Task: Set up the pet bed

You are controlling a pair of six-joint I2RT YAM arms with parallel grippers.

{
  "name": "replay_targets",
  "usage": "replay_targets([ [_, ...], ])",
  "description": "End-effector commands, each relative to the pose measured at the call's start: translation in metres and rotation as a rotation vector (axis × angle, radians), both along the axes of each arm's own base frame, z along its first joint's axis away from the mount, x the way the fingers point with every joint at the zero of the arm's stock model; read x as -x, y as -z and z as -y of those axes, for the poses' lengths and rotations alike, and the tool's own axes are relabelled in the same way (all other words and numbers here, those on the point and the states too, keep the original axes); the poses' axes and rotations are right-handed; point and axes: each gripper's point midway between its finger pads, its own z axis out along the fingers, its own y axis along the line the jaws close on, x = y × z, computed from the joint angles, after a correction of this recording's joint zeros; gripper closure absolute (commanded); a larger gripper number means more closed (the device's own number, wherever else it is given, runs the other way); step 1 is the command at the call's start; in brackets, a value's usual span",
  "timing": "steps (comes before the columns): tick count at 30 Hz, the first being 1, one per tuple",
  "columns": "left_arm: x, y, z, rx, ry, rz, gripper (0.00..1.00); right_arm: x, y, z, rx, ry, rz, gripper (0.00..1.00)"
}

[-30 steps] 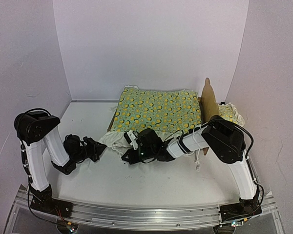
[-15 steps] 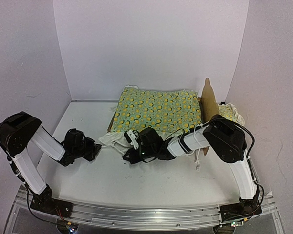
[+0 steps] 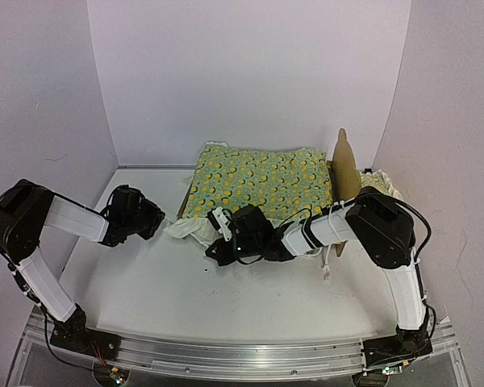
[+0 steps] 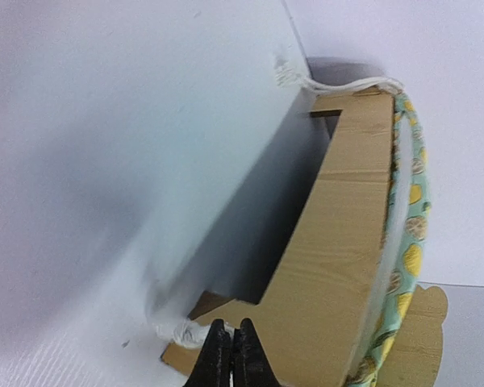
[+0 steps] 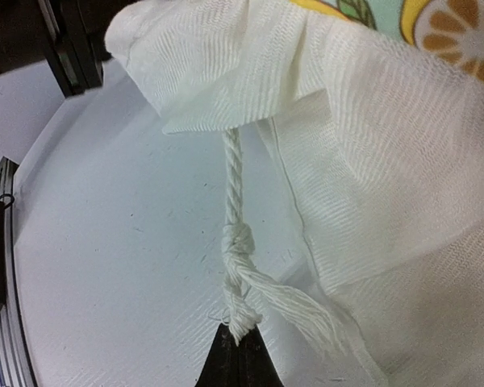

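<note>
Closest in, your right gripper (image 5: 238, 355) has its fingertips pinched together, no gap showing, on the frayed end of a white cord (image 5: 235, 242). The cord is a twisted, knotted tassel hanging from the white ruffle (image 5: 371, 161) of the lemon-print blanket (image 3: 258, 184). Gripping the cord rather than the cloth probably gives you a clean handle for drawing that corner straight.

Your left gripper (image 4: 231, 355) is also closed, tip against tip. A second white tassel lies just beside its fingers, and you cannot tell whether any strand is caught. It sits at the foot-end corner of the pet bed (image 4: 339, 266), likely placed to take the opposite corner or steady the frame.

Further out, the cardboard bed stands at the back of the table (image 3: 226, 298), close to the rear wall. Its tall headboard is upright at the right end. The blanket covers the whole top, so the mattress pad is hidden. A small matching pillow (image 3: 379, 187) lies beyond the headboard, off the bed, so the setup looks unfinished.
</note>
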Motion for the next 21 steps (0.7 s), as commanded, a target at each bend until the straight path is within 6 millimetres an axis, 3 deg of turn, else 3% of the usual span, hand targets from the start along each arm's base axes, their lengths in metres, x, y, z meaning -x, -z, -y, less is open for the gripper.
replay_targets([
  [1,-0.037,-0.046,-0.019,-0.109,0.007,0.139,1.00,-0.005,-0.009,0.001,-0.003,-0.015,0.045,1.00],
  [5,-0.050,-0.063,-0.002,-0.091,0.094,0.181,1.00,0.006,0.008,0.008,0.017,-0.038,0.022,1.00],
  [10,-0.054,-0.100,-0.012,-0.180,0.073,0.289,1.00,0.014,0.024,0.011,0.024,-0.048,-0.034,1.00],
  [13,-0.057,-0.122,-0.030,-0.285,0.011,0.335,1.00,0.015,0.031,0.010,0.029,-0.048,-0.049,1.00],
  [15,-0.063,-0.136,-0.026,-0.331,0.049,0.370,1.00,0.014,0.033,0.011,0.035,-0.045,-0.048,1.00],
  [18,-0.068,-0.127,-0.018,-0.338,0.093,0.333,1.00,0.016,0.044,0.014,0.057,-0.044,-0.055,1.00],
  [21,-0.064,-0.115,-0.027,-0.370,0.068,0.308,1.00,0.015,0.049,0.015,0.074,-0.037,-0.047,1.00],
])
